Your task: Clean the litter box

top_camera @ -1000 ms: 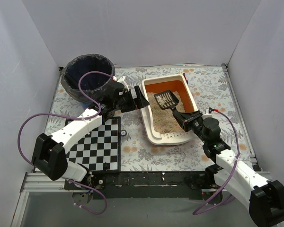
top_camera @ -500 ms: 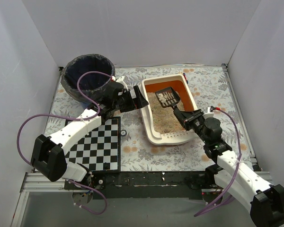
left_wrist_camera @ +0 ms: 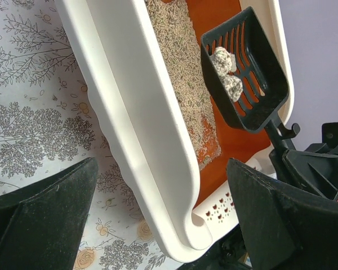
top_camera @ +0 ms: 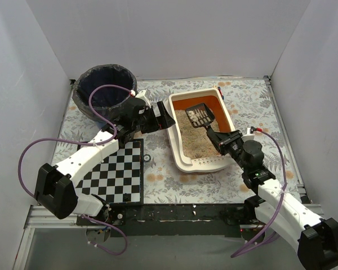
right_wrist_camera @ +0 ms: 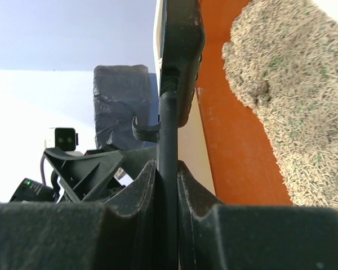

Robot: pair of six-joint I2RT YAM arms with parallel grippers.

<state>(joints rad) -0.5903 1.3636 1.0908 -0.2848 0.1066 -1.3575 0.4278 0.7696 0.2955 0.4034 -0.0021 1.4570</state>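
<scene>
The cream-white litter box (top_camera: pixel 175 143) stands mid-table with a bare orange floor (top_camera: pixel 198 104) at its far end and beige litter (top_camera: pixel 194 140) nearer. My right gripper (top_camera: pixel 218 138) is shut on the handle of a black slotted scoop (top_camera: pixel 199 116), held above the litter with two grey clumps (left_wrist_camera: pixel 227 72) in it. In the right wrist view the handle (right_wrist_camera: pixel 168 129) is pinched between the jaws of that gripper (right_wrist_camera: pixel 167 169). My left gripper (top_camera: pixel 164 118) is open, and its jaws are held up at the outer side of the box's left wall (left_wrist_camera: pixel 135 112) without touching it.
A round blue bin (top_camera: pixel 104 90) lined with a dark bag stands at the far left, behind the left gripper. A black-and-white checkerboard (top_camera: pixel 115 171) lies at the near left. A slotted ledge (top_camera: pixel 205 163) closes the box's near end. Grey walls enclose the floral table.
The right gripper has raised the scoop a little, with the clumps in it. The left gripper has barely shifted.
</scene>
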